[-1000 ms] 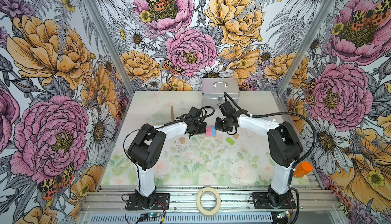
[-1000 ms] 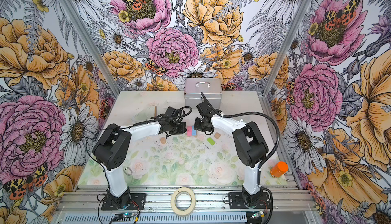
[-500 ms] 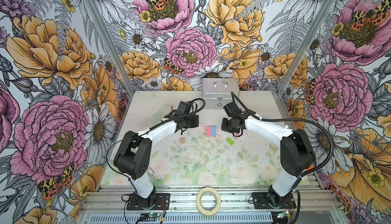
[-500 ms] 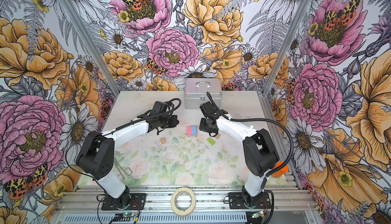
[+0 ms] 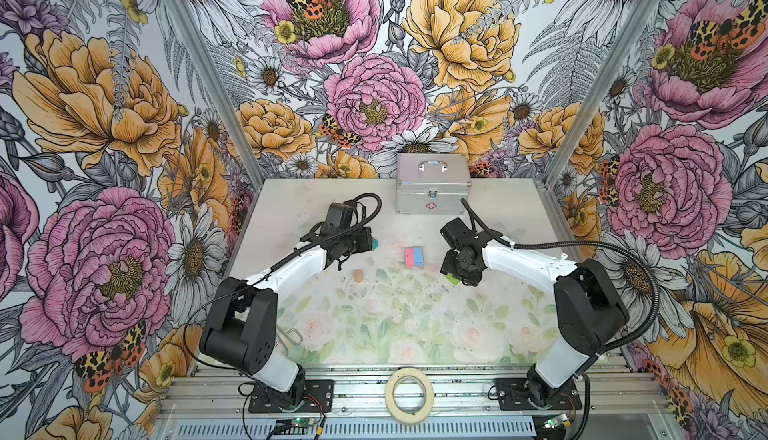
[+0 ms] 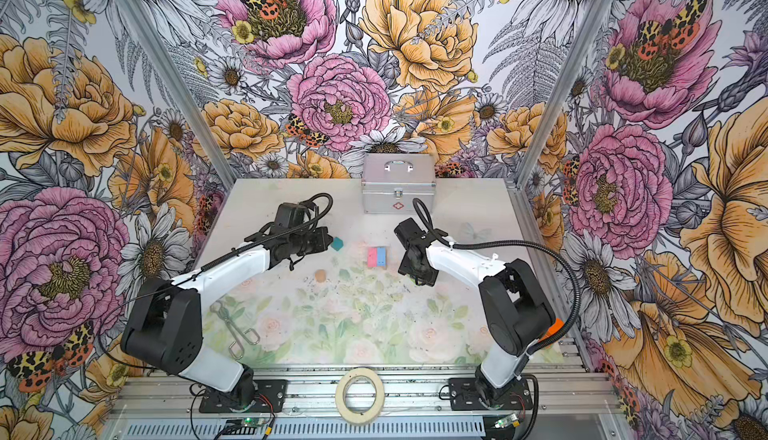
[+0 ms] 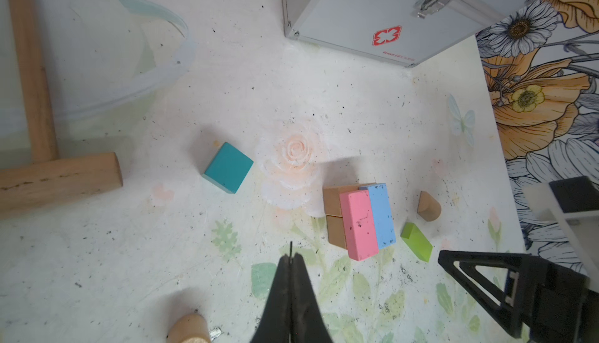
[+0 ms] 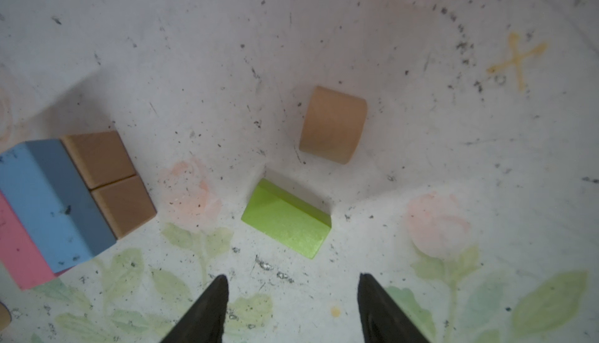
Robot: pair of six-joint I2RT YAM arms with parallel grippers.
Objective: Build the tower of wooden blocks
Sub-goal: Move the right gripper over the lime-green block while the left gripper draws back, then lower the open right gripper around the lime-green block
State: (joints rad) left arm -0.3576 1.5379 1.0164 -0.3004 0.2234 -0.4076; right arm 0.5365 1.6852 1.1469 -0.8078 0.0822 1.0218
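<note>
Pink brick (image 7: pixel 359 224) and blue brick (image 7: pixel 379 215) are left side by side on the tan cubes (image 7: pixel 334 205) mid-table, arms pulled back since; right gripper (image 8: pixel 292 278) has been opened, empty, towards the green block (image 8: pixel 287 218), left gripper (image 7: pixel 291 260) kept shut on nothing, so green is judged next.

A red cross emblem (image 7: pixel 386 35) marks the front of the silver case (image 5: pixel 432 184), upper middle in both top views; the red lettering (image 7: pixel 398 54) beneath is unreadable. A yellow X (image 8: pixel 517 59) marks the bench (image 8: pixel 421 17).
</note>
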